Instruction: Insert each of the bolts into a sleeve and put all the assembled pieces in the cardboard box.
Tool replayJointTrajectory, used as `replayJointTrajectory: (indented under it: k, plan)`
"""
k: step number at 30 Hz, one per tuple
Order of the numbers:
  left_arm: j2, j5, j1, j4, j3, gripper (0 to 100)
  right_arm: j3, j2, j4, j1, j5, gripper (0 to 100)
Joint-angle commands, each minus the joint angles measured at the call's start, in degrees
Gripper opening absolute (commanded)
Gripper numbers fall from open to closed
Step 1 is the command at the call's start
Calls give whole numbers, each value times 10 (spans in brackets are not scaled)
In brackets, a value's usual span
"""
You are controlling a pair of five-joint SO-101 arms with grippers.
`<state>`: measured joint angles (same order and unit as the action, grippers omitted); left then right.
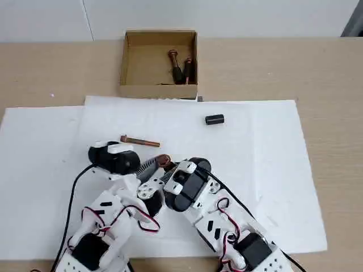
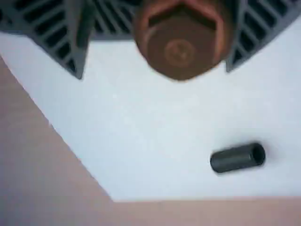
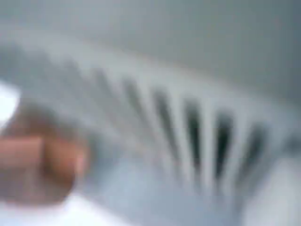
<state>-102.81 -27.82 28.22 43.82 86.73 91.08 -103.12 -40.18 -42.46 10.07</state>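
Low over paper (image 1: 255, 170), right tool (image 2: 162, 19) grips bolt (image 2: 181, 49); sleeve (image 2: 237, 157) apart.

Looks like a robotics lab bench, not a home or a shop floor. Cues: two small arms (image 1: 108, 209) side by side at the near edge, with white printed-looking shells, black servo blocks and red-and-white wiring (image 1: 144, 222) looped in the open. A black cable (image 1: 71, 195) trails off the left one. Light wood counter (image 1: 329, 68) with plain white paper sheets (image 1: 255, 170) laid flat over it. Bare white wall (image 1: 227, 14) behind. What's on the paper is loose hardware — a bolt (image 1: 140, 141) and a black sleeve (image 1: 214, 119) — with a small cardboard box (image 1: 159, 90) at the far side.
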Motion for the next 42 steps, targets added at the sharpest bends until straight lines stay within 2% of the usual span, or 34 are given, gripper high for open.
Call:
replayJointTrajectory:
  k: [1, 4, 9, 11, 13, 14, 15, 20, 25, 28, 31, 42]
  plan:
    - [-4, 37, -26, 2, -49, 187, -18, -1, 14, -3, 2, 2]
    - [-4, 62, -52, 2, -65, 187, -18, -1, 14, -3, 0, 2]
    - [-4, 60, -63, 38, -88, 186, -18, -1, 14, -3, 0, 2]
    - [-7, 60, -66, 52, -95, 150, -18, -1, 14, -3, 0, 2]
    - [-7, 62, -70, 63, -105, 63, -20, -1, 14, 8, -2, 2]
    - [-7, 62, -78, 64, -109, 10, -20, -1, 14, 18, -2, 2]
    - [-7, 62, -86, 64, -109, 3, -20, -1, 14, 31, -3, 2]
    - [-7, 62, -135, 66, -91, 6, -23, -1, 14, 109, -6, 2]
    - [-7, 65, -192, 67, -41, 6, -48, 6, 12, 192, -47, 2]
    - [-7, 111, -229, 64, 3, 6, -91, 17, -1, 220, -52, 3]
    - [-7, 162, -249, 62, 39, 6, -159, 80, -14, 222, -54, 3]
    - [-8, 163, -254, 49, 85, 7, -518, 563, 25, 223, -76, 3]
